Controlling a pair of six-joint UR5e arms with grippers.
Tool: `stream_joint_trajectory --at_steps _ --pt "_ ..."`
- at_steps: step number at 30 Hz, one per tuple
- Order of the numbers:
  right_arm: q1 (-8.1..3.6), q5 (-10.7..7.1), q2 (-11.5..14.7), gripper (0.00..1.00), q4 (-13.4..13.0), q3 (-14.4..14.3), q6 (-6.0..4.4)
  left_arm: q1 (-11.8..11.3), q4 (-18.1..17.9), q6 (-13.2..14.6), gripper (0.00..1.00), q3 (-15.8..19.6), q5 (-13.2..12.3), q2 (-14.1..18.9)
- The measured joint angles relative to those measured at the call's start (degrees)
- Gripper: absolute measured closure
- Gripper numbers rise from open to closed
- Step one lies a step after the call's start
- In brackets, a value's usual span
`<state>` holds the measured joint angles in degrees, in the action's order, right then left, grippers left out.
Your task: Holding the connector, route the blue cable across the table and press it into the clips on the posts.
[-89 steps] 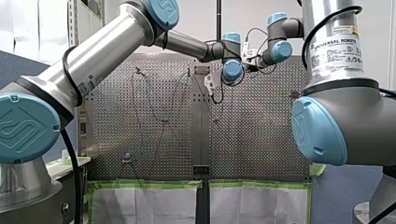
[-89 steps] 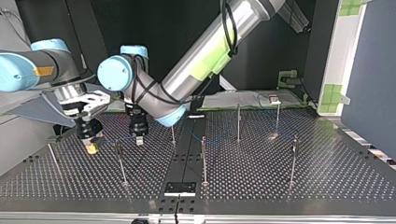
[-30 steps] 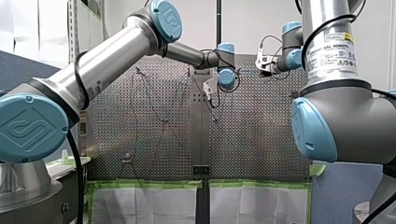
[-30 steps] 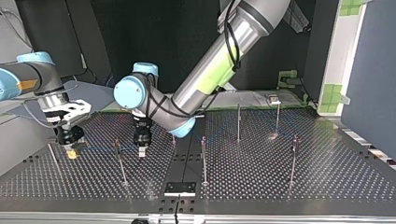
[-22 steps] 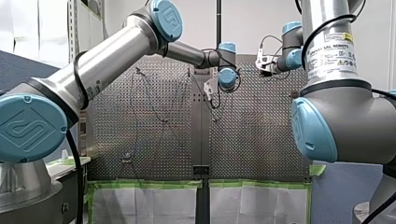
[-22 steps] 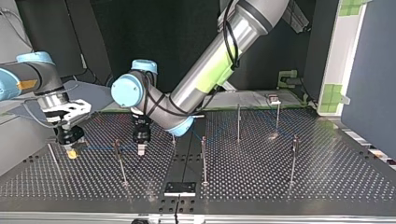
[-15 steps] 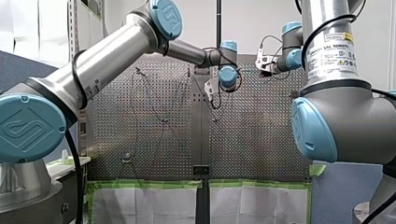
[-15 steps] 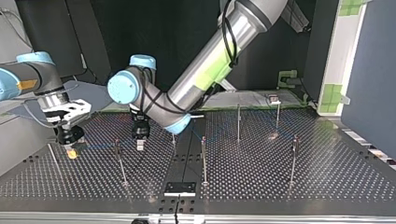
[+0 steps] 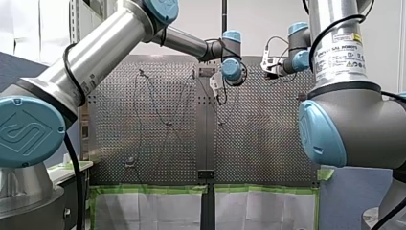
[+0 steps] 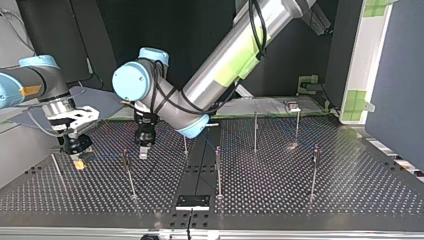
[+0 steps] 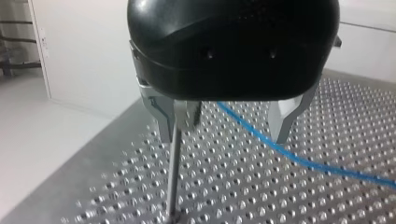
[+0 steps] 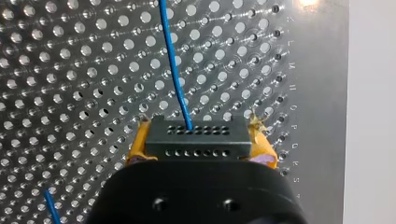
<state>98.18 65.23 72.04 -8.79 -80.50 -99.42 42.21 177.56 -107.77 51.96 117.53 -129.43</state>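
Perforated tabletop (image 10: pixel 300 190) all round: the connector (image 12: pixel 196 135) is clamped in the right pincer's (image 12: pixel 198 125) yellow pads, blue cable (image 12: pixel 173 60) trailing ahead. At its three o'clock in the top view, the left pincer (image 11: pixel 224 121) is held agape over the cable.

My right pincer (image 12: pixel 199 136) clamps the connector (image 12: pixel 196 142), blue cable (image 12: pixel 170 60) leading ahead.

Blue for the cable (image 12: pixel 173 65). Dark grey, with two rows of holes, for the connector (image 12: pixel 196 140). Yellow for the pads (image 12: pixel 139 142) of the right gripper (image 12: pixel 198 133). Black shell and silver fingers (image 11: pixel 161 109) on the left gripper (image 11: pixel 224 128). Silver, dotted with holes, for the desk (image 12: pixel 70 70); green tape (image 9: pixel 153 189) at its edge.
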Motion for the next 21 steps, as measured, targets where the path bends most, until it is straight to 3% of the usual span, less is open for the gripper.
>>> stream_joint_trajectory --at_steps 10,21 --pt "0.11 -0.01 0.01 1.00 0.16 0.00 0.00 2.29 2.08 0.28 0.00 5.35 1.39 5.35" --pt "0.10 0.05 0.00 1.00 0.09 -0.01 0.04 3.21 -2.89 2.35 0.00 11.38 2.21 11.37"
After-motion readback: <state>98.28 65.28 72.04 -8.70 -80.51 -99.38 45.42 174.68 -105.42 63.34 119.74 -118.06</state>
